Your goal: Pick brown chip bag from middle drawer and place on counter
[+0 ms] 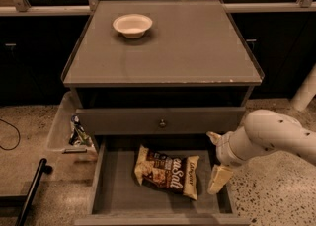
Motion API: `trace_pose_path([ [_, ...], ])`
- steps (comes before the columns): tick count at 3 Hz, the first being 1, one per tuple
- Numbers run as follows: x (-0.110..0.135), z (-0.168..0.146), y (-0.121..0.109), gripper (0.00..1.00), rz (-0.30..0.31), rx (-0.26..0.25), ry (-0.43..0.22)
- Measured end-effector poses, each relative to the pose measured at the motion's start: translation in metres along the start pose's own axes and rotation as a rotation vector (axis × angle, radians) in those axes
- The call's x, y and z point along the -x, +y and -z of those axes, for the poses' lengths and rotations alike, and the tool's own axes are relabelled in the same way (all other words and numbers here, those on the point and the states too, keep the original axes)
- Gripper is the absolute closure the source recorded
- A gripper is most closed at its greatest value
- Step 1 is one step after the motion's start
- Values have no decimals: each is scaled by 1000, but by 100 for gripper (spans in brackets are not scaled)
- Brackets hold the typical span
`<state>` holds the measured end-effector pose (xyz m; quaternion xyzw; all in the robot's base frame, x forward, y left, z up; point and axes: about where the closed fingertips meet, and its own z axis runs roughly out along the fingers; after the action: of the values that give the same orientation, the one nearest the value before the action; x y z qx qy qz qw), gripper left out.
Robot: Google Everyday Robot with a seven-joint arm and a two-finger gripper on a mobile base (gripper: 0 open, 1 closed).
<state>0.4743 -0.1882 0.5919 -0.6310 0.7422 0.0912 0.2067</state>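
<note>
The brown chip bag [167, 171] is laid flat in the open middle drawer [114, 190], its top edge kinda shadowed under the drawer front [123, 120] above. A white bowl [132, 24] is parked on the counter [192, 47]. The gripper [215, 163] is held low just right of the bag, fingers spread apart, with the arm cut off at the frame edge.

"Sea Salt", white lettering, on brown chip bag [168, 173] (small print unreadable); tool [218, 178] just right of bag.

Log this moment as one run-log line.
phase: reach | chip bag: lying in drawer, ungripped | gripper: open, above drawer's right side, beside chip bag | counter: holds bowl
</note>
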Motion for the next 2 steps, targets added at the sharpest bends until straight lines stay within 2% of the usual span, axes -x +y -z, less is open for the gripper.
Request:
trace_pose_path([
  [1, 4, -1, 4, 0, 16, 25, -29],
  [2, 1, -31, -2, 0, -20, 21, -123],
])
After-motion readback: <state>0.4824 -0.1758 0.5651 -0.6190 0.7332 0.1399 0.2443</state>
